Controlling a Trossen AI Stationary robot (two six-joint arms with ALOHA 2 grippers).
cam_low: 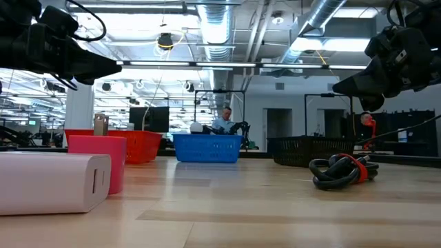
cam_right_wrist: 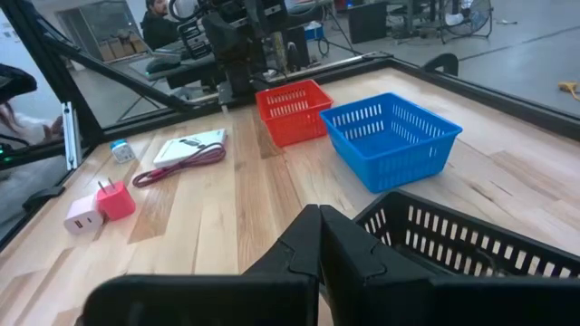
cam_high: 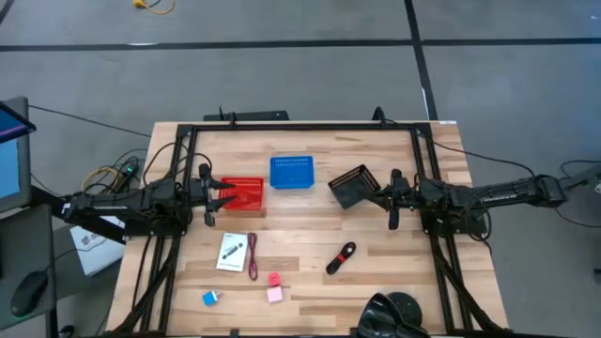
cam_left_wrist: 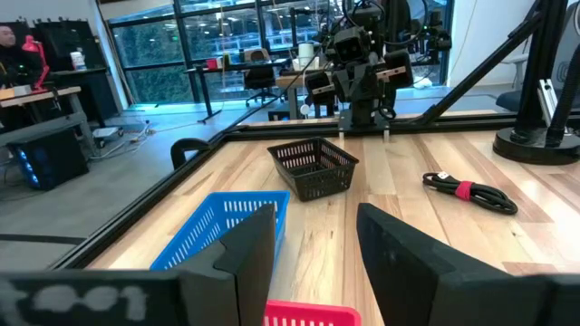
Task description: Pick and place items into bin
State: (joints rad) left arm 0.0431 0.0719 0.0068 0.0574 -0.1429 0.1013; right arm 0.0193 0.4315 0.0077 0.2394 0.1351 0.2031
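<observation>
The items lie on the near part of the table. The white card packet (cam_high: 231, 252) and the dark red cord (cam_high: 253, 256) lie side by side. The black-and-red stubby piece (cam_high: 340, 257) is to their right. Two pink cubes (cam_high: 274, 286) and a blue cube (cam_high: 210, 299) sit near the front edge. My left gripper (cam_left_wrist: 313, 244) is open and raised over the red basket (cam_high: 244, 194). My right gripper (cam_right_wrist: 319, 240) is shut and hovers beside the black basket (cam_high: 355, 186). The right wrist view also shows the packet (cam_right_wrist: 190, 145), the cord (cam_right_wrist: 177, 166) and the pink cubes (cam_right_wrist: 100, 204).
A blue basket (cam_high: 292, 172) stands between the red and black ones, along the table's far half. A black frame rail (cam_high: 300, 127) borders the table. A dark camera mount (cam_high: 394, 314) sits at the near edge. Bare wood lies between the baskets and the items.
</observation>
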